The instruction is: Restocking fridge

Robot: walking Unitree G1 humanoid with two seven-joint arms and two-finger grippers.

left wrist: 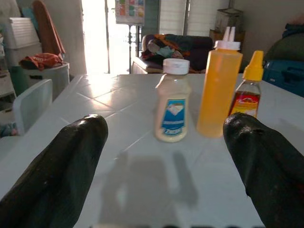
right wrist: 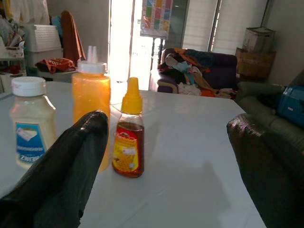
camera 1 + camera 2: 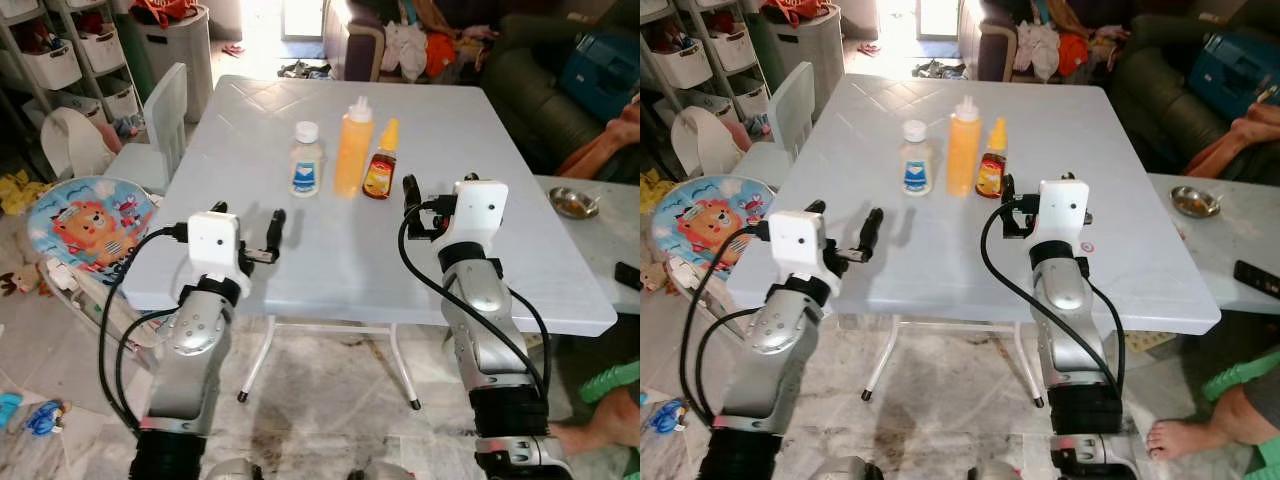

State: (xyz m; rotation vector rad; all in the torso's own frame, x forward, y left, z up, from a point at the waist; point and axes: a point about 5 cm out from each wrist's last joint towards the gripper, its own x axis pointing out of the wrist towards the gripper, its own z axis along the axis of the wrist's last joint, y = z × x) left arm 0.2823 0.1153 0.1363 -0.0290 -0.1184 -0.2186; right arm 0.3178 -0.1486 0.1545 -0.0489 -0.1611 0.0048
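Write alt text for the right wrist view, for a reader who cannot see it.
The open right gripper faces three bottles on a white table: a small honey bottle nearest, a tall orange squeeze bottle behind it, and a white mayonnaise bottle alongside.

Three bottles on one white table (image 3: 330, 255): one mayonnaise bottle (image 3: 306, 160), one tall orange squeeze bottle (image 3: 353, 148), one small honey bottle (image 3: 381, 162). Two claws. One metal bowl (image 3: 573, 202).

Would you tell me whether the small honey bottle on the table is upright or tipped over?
Upright: the honey bottle stands on its base on the white table, yellow cap pointing up.
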